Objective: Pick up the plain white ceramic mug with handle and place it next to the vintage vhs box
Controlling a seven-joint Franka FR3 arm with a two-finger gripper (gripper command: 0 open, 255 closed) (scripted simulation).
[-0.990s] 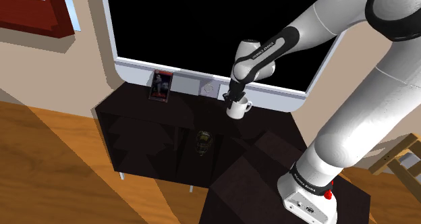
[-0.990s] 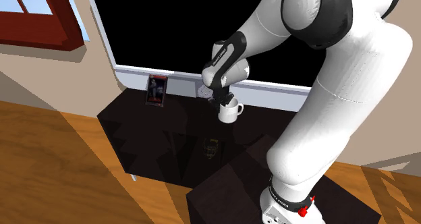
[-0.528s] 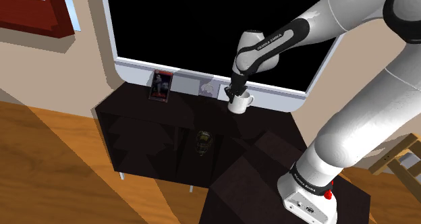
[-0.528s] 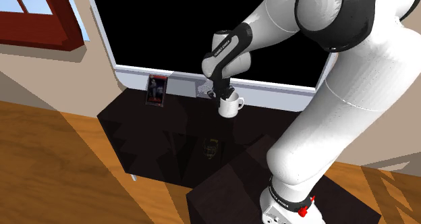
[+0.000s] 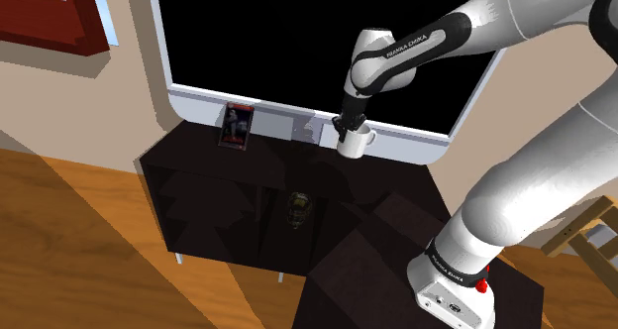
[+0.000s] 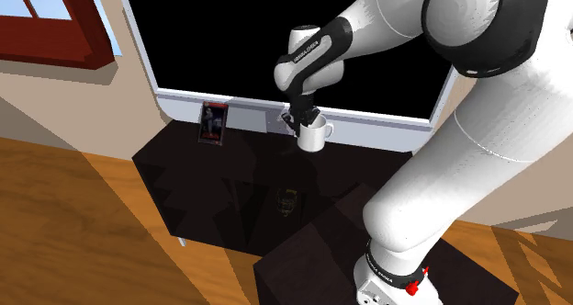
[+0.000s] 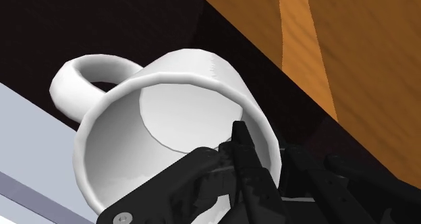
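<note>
One white mug (image 5: 355,142) hangs just under the fingers (image 7: 243,163), which are clamped on its rim wall, and it is higher off the dark table (image 5: 198,168) than a second ago. Lift looks done. VHS box (image 5: 236,126) stands well apart from the fingers, so the carry is next.

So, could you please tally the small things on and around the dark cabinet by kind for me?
Mug: 1
VHS box: 1
Grey square item: 1
Dark item lower down: 1
Total: 4
</note>
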